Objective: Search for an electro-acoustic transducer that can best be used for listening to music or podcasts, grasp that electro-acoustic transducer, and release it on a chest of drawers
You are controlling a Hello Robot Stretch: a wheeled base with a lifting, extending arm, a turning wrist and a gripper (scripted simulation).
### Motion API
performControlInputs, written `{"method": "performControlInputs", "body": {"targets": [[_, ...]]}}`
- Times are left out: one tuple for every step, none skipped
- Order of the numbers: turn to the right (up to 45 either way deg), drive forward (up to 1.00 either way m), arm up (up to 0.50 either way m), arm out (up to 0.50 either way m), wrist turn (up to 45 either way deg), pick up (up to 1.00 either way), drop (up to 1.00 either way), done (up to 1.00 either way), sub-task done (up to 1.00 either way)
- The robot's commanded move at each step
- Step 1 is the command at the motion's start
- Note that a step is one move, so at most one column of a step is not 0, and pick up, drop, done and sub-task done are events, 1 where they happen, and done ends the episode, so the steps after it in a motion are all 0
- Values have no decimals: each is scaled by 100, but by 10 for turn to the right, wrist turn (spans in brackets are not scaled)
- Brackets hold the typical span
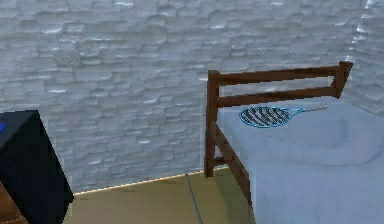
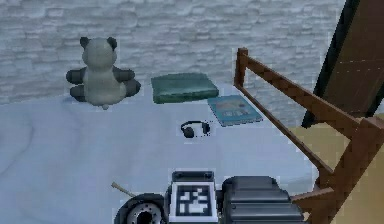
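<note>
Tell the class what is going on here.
A Stretch robot stands beside a bed, after something to play music through. A small dark pair of headphones lies on the white cover near a blue book, with a panda toy and a green cushion farther out. The gripper shows at the arm side view's bottom edge; whether it holds anything cannot be told.

Fwd cam looks ahead & slightly down at a white brick wall (image 1: 120, 80), fairly near, w/ the bed (image 1: 320, 160) cut off at the view's right edge but its wooden headboard whole. Arm side cam looks out & down across the mattress (image 2: 90, 150) from right beside it. Shared part: the bed.
</note>
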Motion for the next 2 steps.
{"method": "performControlInputs", "body": {"targets": [[0, 0, 0, 50, 0, 0, 0, 0, 0], [0, 0, 0, 0, 450, 0, 0, 0, 0]]}}
